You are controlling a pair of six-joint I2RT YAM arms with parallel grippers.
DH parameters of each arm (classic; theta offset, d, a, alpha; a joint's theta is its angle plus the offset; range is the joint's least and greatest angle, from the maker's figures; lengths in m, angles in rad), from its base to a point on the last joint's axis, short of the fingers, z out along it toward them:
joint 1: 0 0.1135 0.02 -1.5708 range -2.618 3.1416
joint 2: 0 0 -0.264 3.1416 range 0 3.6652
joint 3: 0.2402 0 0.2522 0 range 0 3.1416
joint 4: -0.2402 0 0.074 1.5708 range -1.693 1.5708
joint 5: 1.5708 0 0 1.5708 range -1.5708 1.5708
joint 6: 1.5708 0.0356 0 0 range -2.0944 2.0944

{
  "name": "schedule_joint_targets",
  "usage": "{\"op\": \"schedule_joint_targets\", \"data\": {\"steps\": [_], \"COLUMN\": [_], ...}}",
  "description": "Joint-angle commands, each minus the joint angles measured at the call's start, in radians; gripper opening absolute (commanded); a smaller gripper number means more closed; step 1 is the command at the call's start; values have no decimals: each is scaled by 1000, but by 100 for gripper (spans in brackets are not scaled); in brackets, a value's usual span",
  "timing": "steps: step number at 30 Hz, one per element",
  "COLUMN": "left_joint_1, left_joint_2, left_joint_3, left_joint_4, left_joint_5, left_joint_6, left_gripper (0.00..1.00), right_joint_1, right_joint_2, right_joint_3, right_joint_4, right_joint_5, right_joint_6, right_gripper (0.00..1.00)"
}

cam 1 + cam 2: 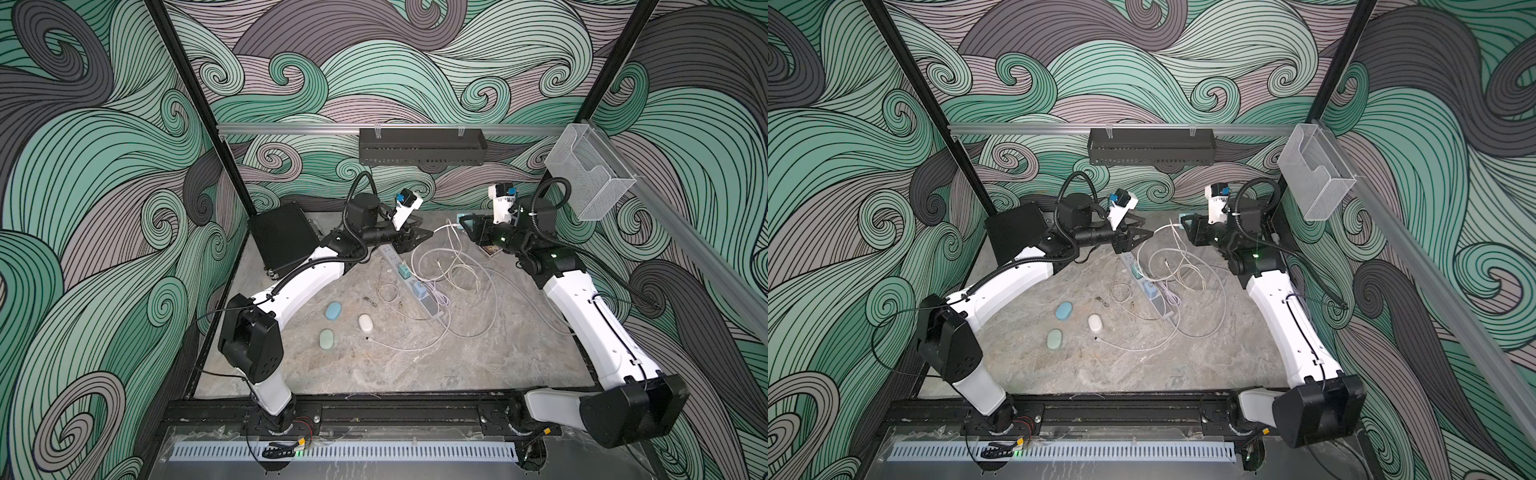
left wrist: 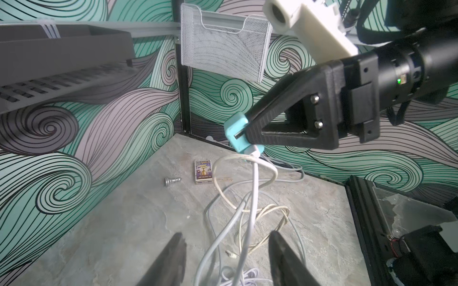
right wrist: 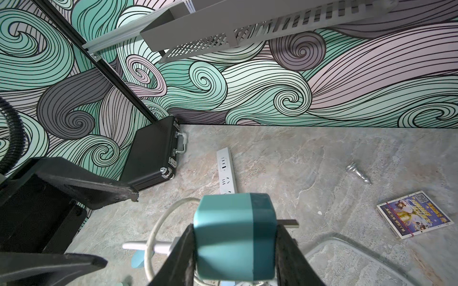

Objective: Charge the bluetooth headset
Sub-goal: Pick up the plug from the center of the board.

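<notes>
Three headset cases [image 1: 333, 311] — one charger [image 2: 236, 132] in right hand [image 3: 235, 226].

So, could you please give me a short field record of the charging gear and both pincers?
right pincer: shut on the teal charger plug, off the table
white cable: hangs from the plug down to the table
left pincer: open, empty, near the plug
power strip: flat on the table, sockets at its far end free
earbud cases: blue, green, white, on the table
</notes>
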Motion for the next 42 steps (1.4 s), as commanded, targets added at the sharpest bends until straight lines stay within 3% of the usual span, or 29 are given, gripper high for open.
{"op": "schedule_joint_targets", "data": {"steps": [1,13,15,18,20,24,26,32,36,42], "left_joint_1": [-16,-46,-47,-47,-48,-48,-48,-47,-47,-47], "left_joint_2": [24,87,96,104,107,103,110,130,141,135], "left_joint_3": [54,118,128,140,142,145,158,186,210,216], "left_joint_4": [-13,-37,-36,-40,-43,-55,-77,-133,-170,-194], "left_joint_5": [15,19,17,19,19,16,17,14,14,25], "left_joint_6": [23,27,21,18,22,37,48,77,99,121], "left_gripper": [51,40,32,14,0,0,0,0,0,0], "right_joint_1": [6,7,6,6,6,3,4,0,2,2], "right_joint_2": [-28,-40,-37,-30,-24,-13,-15,-85,-122,-120], "right_joint_3": [-11,-45,-50,-58,-60,-63,-61,-78,-113,-128], "right_joint_4": [64,78,72,61,44,3,-23,-110,-144,-131], "right_joint_5": [-36,-64,-69,-73,-70,-55,-41,-12,-51,-93], "right_joint_6": [34,53,56,63,71,80,61,-69,-193,-213], "right_gripper": [16,16,16,17,23,52,58,63,60,57]}}
